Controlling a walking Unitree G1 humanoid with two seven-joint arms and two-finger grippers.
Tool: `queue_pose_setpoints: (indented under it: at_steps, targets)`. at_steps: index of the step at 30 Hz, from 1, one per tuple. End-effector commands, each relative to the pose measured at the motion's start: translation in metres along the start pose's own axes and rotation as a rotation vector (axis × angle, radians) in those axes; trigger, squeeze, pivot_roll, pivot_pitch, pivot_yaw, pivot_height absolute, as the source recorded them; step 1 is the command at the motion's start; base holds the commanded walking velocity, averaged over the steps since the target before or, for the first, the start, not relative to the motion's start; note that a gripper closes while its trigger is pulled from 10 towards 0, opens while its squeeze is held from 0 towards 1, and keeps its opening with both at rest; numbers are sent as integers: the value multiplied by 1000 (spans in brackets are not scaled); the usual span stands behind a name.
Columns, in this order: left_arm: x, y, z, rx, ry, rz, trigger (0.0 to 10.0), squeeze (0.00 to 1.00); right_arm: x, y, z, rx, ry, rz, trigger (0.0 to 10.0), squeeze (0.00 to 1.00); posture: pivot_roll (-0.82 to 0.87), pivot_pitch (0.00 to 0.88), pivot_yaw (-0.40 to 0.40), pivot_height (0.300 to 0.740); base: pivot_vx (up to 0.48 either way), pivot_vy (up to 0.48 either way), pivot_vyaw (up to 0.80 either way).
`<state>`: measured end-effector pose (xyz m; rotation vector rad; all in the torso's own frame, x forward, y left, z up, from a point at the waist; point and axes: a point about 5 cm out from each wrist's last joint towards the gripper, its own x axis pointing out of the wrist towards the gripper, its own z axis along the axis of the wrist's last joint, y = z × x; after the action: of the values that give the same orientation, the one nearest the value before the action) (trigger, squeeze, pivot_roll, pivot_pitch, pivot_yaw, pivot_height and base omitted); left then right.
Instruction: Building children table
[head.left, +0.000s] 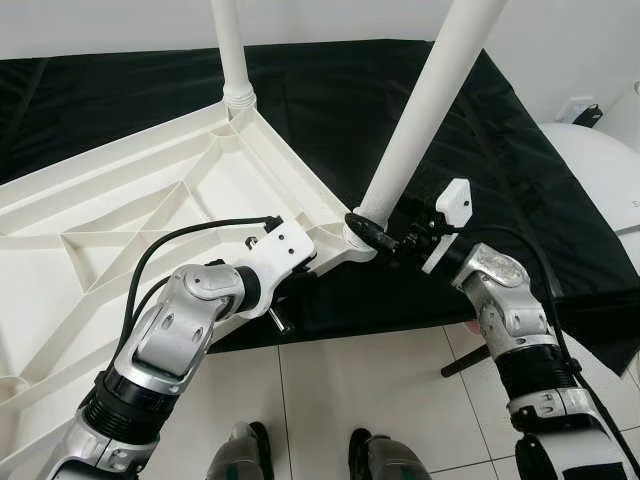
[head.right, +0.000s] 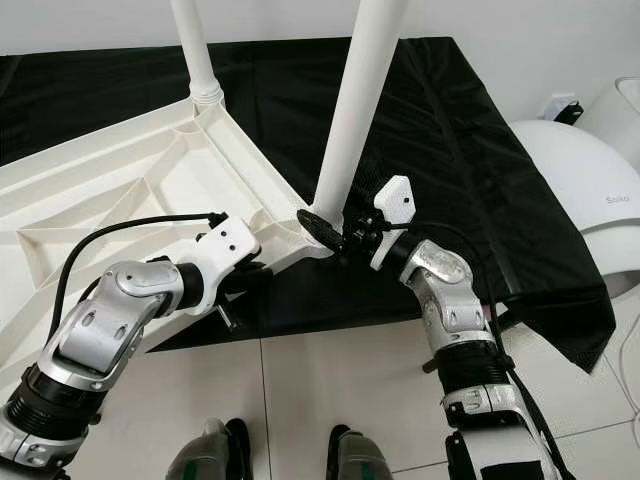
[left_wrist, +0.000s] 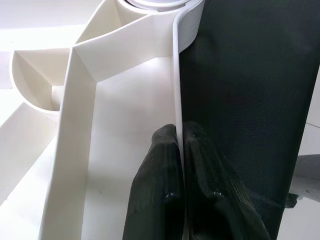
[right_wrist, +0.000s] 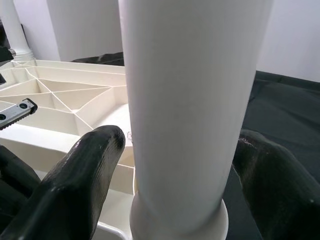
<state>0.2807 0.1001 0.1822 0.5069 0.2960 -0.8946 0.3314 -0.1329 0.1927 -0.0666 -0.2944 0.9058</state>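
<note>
Tabletop (head.left: 120, 215): white plastic, lying upside down with its ribbed underside up, on a black cloth (head.left: 330, 100); it fills the 9 o'clock half of the head views, one corner pointing toward 3 o'clock.
Near leg (head.left: 425, 110): white tube standing in the socket at that near corner, leaning toward 1 o'clock.
Far leg (head.left: 230, 50): second white tube, upright in the corner socket at 12 o'clock.
Left tool (left_wrist: 181, 150): closed on the tabletop's thin side wall, one black finger (left_wrist: 157, 175) inside the wall and the other outside, just short of the near corner.
Left arm: rises from 7 o'clock, elbow bent, forearm and wrist stretched toward 3 o'clock along the table's near edge.
Right tool (right_wrist: 175, 165): open around the near leg at its base, one finger on each side of the tube, just above the socket collar.
Right arm: comes up from 5 o'clock, forearm upright, wrist bent toward 9 o'clock to reach the leg.
Floor (head.left: 330, 400): pale tiles at 6 o'clock, the robot's feet (head.left: 300, 455) on them.
White rounded object (head.right: 585, 190): at 3 o'clock, beside the cloth.
</note>
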Motion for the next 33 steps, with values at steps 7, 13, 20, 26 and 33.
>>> queue_pose_setpoints:
  at_steps: [7, 13, 20, 26, 33]
  targets:
    - [-2, 2, 3, 10, -3, 47, 10000, 0, 1, -3, -3, 5, -6, 12, 10000, 0, -63, 194, -5, 740, 0, 0, 0]
    - [-3, 3, 3, 11, -2, 50, 10000, 0, 1, -7, -3, -6, -2, 20, 10000, 0, -61, 196, -5, 740, 0, 0, 0]
    - [-4, 3, 3, 10, 0, 52, 10000, 0, 2, -9, -2, -7, -3, 39, 10000, 0, -57, 198, -4, 740, 0, 0, 0]
    - [-4, 4, 3, 9, 1, 54, 10000, 0, 3, -9, -3, -11, -6, 49, 10000, 0, -54, 200, -5, 740, 0, 0, 0]
    - [-5, 4, 3, 10, 1, 55, 10000, 0, 4, -9, -2, -13, -10, 55, 4627, 0, -52, 201, -4, 740, 0, 0, 0]
